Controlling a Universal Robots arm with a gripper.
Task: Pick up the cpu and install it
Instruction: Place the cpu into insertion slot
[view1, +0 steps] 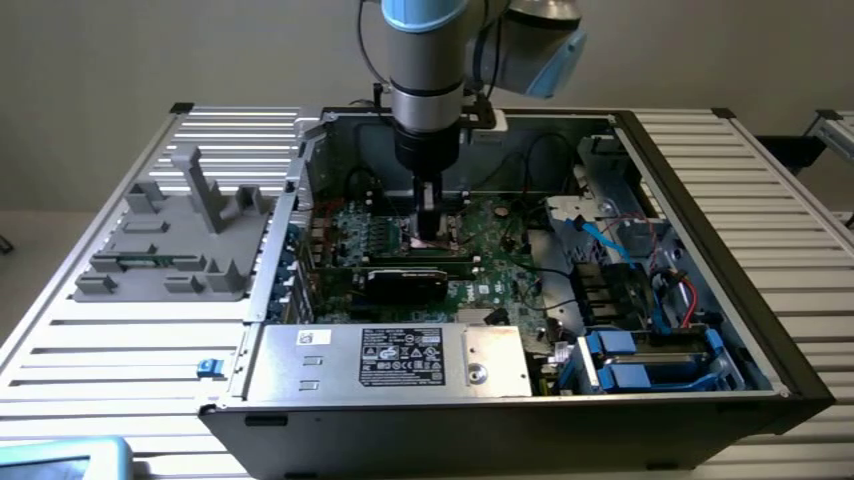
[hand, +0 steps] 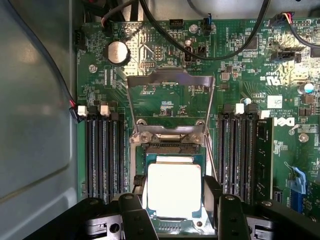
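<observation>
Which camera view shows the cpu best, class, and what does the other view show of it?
The wrist view: the cpu sits close up, silvery top plain, at the socket. In the exterior view the tool stands right over it inside the computer case, hiding nearly all of it.

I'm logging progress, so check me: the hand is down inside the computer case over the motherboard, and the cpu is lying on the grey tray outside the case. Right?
No. The cpu isn't on the grey tray; the wrist view shows it at the socket on the motherboard, under the hand. The rest holds.
</observation>
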